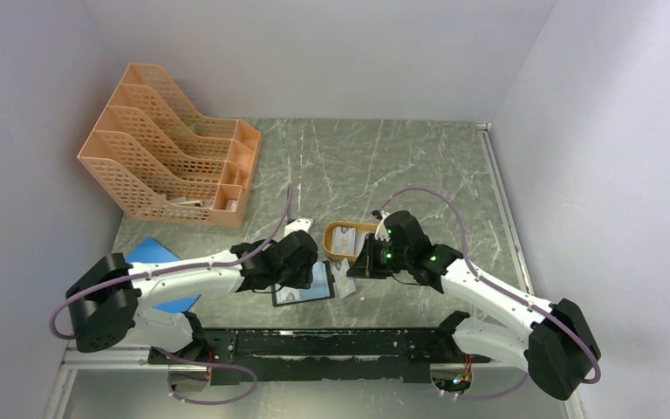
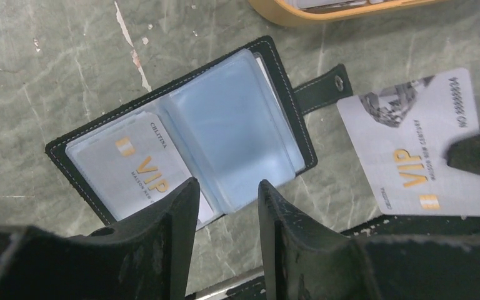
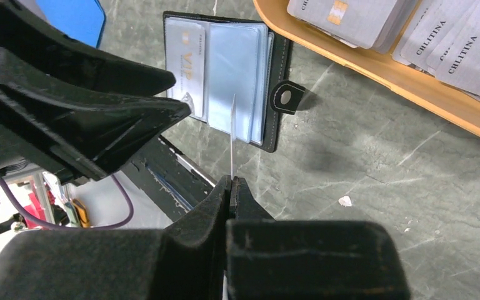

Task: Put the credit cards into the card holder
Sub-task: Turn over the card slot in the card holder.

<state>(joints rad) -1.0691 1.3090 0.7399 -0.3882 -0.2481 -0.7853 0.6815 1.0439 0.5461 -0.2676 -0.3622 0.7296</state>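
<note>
Credit cards (image 3: pixel 350 15) like these are light, thin and stiff with a little spring. I judge them slick on both faces, so a pinch on a short edge or corner suits best and leaves most of the length free to slide into a pocket. Most lie stacked in the orange tray (image 3: pixel 362 65), and one already sits in a clear pocket of the card holder (image 2: pixel 287 94).

The card holder lies open and flat on the table (image 3: pixel 381 187), just beside the tray, with its snap tab pointing away from the fold. It looks light, and its plastic pockets look soft and floppy. My guess is that it would skid or fold if a card were pushed in without something pinning it down.

The right claw (image 3: pixel 231 184) is clamped flat on the end of one card (image 3: pixel 232 137), which sticks straight out from the fingertips and shows edge-on in the right wrist view. In the left wrist view that card hangs just beside the snap tab, apart from the holder and not yet in any pocket. How high it rides above the table I cannot tell.

The left claw (image 2: pixel 227 184) hovers over the holder's near edge — fingers apart, nothing between them — and is well placed to steady the holder.
</note>
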